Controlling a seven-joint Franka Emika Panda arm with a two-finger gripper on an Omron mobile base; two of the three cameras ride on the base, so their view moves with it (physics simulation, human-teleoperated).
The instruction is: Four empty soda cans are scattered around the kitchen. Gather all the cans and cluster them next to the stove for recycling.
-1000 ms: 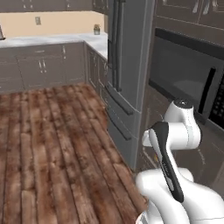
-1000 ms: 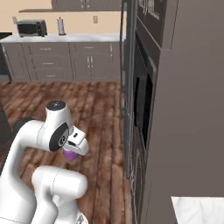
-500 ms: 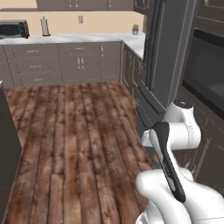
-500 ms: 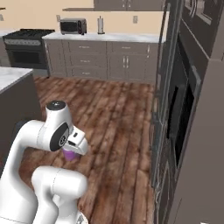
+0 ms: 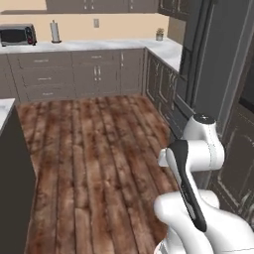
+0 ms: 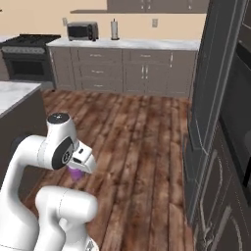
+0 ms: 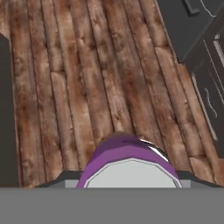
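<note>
A purple-pink soda can (image 7: pixel 129 164) with a silver top sits between my fingers in the hand view, over the wood-plank floor. In the right base view the same can (image 6: pixel 75 172) peeks out purple under the folded hand, and my gripper (image 6: pixel 77 171) is shut on it. The stove (image 6: pixel 27 56), a black range with grated burners, stands at the far left against the back wall. The arm is tucked close to the base.
A marble-topped island (image 6: pixel 14 95) is close on the left. Grey cabinets (image 5: pixel 94 72) line the back wall, with a microwave (image 6: pixel 82 31) and a paper towel roll (image 6: pixel 114 29) on the counter. Tall dark appliances (image 6: pixel 215 98) stand close on the right.
The whole scene has swung across the views as the base turned; the stove has come into sight. The arm's pose and the held can are unchanged.
</note>
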